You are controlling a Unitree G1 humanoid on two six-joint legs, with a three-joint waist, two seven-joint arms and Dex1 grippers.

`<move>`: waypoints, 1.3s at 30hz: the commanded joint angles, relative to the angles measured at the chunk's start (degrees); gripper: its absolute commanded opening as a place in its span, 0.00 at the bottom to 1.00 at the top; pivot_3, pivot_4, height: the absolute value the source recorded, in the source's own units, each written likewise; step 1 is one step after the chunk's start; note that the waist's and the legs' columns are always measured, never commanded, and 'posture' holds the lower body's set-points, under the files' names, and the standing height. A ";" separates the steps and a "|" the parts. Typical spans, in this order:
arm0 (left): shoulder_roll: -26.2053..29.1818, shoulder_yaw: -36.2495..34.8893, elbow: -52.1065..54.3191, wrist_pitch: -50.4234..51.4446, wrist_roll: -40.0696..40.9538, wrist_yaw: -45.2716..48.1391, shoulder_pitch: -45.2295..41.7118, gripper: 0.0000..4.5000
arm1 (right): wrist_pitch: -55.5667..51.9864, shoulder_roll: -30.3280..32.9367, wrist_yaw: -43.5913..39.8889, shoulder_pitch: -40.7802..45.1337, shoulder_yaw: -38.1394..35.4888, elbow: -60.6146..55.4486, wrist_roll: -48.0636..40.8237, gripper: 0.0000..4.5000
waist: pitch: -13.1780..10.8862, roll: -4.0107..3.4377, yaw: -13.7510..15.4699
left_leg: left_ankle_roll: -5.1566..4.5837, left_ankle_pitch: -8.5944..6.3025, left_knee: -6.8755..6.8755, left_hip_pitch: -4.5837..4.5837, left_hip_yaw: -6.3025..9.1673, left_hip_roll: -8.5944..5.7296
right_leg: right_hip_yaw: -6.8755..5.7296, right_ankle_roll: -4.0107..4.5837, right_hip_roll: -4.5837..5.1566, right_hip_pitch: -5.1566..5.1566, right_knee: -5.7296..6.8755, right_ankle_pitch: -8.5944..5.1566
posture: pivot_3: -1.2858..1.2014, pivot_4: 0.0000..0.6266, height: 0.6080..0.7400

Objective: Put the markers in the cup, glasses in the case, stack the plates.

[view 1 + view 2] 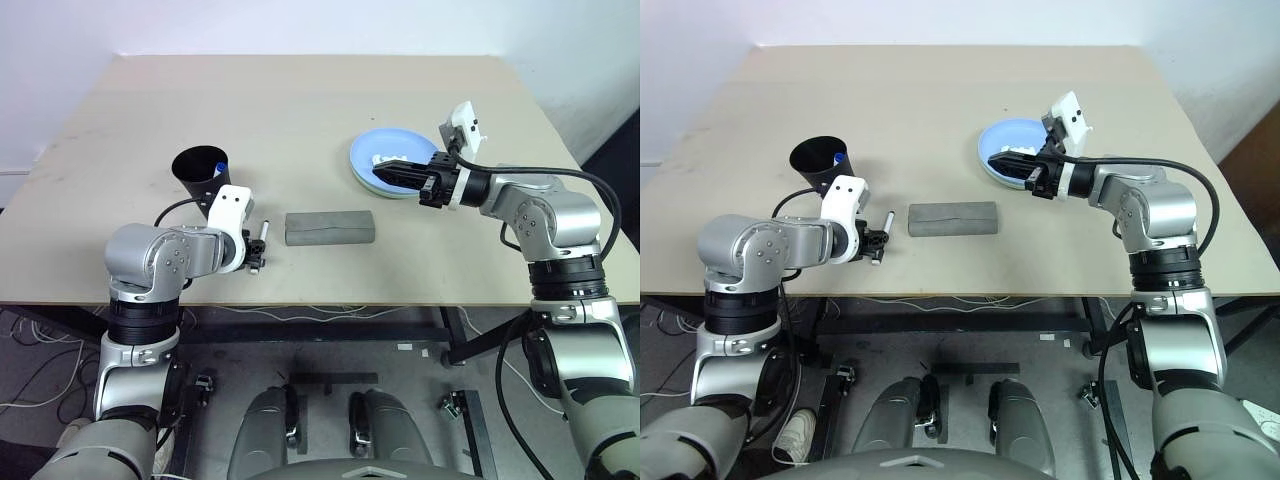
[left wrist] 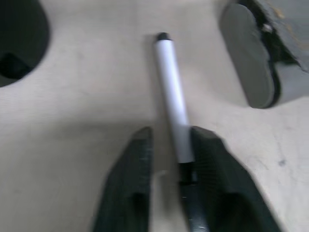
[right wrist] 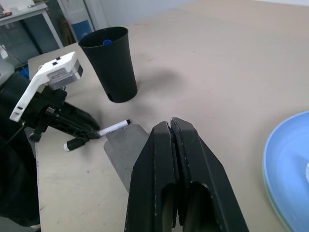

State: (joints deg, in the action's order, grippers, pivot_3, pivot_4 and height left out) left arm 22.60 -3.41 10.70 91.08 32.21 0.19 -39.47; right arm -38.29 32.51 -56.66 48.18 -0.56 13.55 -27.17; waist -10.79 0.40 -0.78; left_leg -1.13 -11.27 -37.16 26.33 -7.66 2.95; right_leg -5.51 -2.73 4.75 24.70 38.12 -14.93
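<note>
- Left gripper (image 2: 169,145): fingers closing around the black-capped marker (image 2: 171,92) near its cap end, at the table's (image 1: 300,110) near-left side, just left of the case.
- Right gripper (image 3: 171,128): fingers pressed together, holding nothing, hovering over the near edge of the plates.
- Cup (image 1: 201,172): upright, far-left of the left gripper; blue-capped marker (image 1: 219,166) standing inside.
- Case (image 1: 329,227): grey, lid closed, centre near edge.
- Plates (image 1: 375,152): blue stacked on green, right side; something white lies in the blue one.

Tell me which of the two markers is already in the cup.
The blue-capped marker: its cap shows inside the black cup. The black-capped marker lies on the table, between the left gripper's fingers.
</note>
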 commanded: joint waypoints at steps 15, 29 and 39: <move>9.72 4.66 1.13 1.25 0.69 6.79 -4.13 0.00 | 2.17 -0.60 1.76 -0.85 -1.76 -1.81 -0.44 0.01 | -0.03 0.01 -0.35 | 0.03 0.01 0.06 0.03 -0.01 0.05 | 0.01 0.03 -0.05 0.12 0.03 0.00 | 0.52 0.24 0.77; 16.33 6.82 11.00 -31.30 -5.46 22.18 -0.47 0.00 | 1.99 -0.29 1.08 0.15 -2.26 -1.63 -1.18 0.01 | -0.06 0.03 -0.06 | 0.06 0.02 0.10 0.26 -0.03 -0.05 | 0.01 0.22 0.14 0.30 -0.09 -0.10 | 0.52 0.24 0.77; 7.12 -2.63 8.54 -58.96 -9.83 21.30 2.18 0.00 | -4.41 4.21 -4.67 -4.39 -3.44 -11.10 -7.45 0.01 | -0.06 0.03 0.10 | -0.12 0.04 0.06 0.31 -0.05 -0.07 | 0.00 0.05 0.15 0.28 -0.11 -0.01 | 0.52 0.24 0.77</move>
State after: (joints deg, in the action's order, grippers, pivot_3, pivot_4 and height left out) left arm 30.09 -3.21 18.87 37.36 23.18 21.33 -37.43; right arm -42.07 35.49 -60.55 43.68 -2.60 4.81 -33.02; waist -10.84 0.43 -0.67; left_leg -1.26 -11.24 -37.11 26.61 -7.71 2.89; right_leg -5.51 -2.67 4.89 24.97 38.00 -14.93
